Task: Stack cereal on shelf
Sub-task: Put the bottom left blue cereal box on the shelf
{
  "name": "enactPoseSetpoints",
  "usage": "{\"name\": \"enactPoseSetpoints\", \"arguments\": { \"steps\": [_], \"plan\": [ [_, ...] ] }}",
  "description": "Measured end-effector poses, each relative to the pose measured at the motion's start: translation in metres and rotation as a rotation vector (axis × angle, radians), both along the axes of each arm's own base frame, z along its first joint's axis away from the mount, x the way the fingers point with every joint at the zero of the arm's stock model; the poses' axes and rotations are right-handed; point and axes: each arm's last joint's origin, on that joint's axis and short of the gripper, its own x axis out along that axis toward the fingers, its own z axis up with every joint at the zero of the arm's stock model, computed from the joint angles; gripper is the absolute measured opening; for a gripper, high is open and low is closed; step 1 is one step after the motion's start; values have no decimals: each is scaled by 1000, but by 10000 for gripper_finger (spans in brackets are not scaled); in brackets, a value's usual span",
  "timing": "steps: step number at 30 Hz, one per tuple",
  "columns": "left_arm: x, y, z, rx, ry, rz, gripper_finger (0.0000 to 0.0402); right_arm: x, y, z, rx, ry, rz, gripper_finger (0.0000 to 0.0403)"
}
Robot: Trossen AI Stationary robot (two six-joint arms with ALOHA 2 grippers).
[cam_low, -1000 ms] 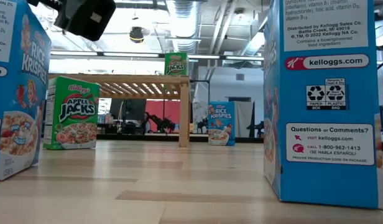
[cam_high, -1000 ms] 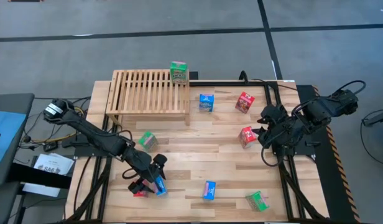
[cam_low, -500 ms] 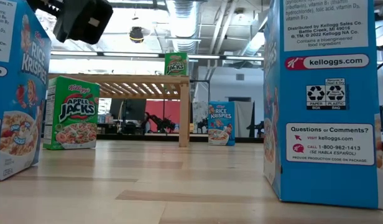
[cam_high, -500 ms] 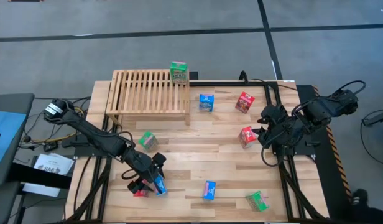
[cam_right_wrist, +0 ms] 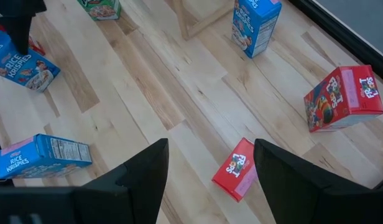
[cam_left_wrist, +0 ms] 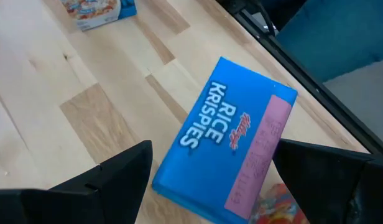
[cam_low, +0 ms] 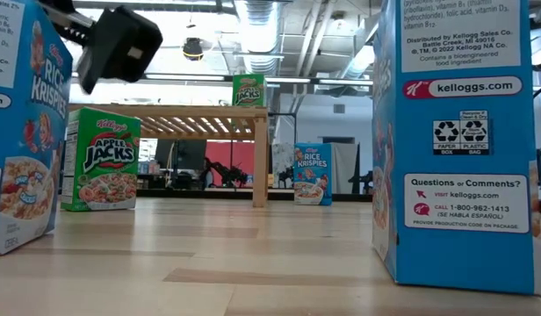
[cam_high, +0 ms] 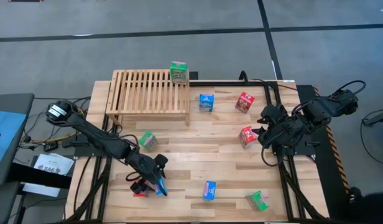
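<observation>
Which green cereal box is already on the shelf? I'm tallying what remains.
The green box standing on the slatted shelf, at its right end. The other two green boxes sit on the table.

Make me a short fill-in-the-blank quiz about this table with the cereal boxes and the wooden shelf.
1. The box standing on top of the shelf is ____.
2. The left gripper hovers open over a ____ box.
3. The right gripper waits beside a ____ box.

Missing words: green, blue, red
</observation>
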Motion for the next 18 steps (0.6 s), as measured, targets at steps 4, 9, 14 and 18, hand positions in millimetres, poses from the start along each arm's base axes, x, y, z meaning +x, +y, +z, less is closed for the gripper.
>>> {"name": "enactPoseSetpoints", "arguments": {
  "steps": [4, 9, 14, 18],
  "plan": [
    [1, 0, 0, 3, -8, 14, 318, 0, 0, 0, -1, 2, 0, 261],
    [1, 0, 1, -1, -11, 20, 318, 0, 0, 0, -1, 3, 0, 261],
    [1, 0, 1, -3, -9, 29, 313, 0, 0, 0, -1, 3, 0, 261],
    [1, 0, 1, -10, -4, 24, 280, -1, 0, 0, -4, 9, 0, 261]
  ]
}}
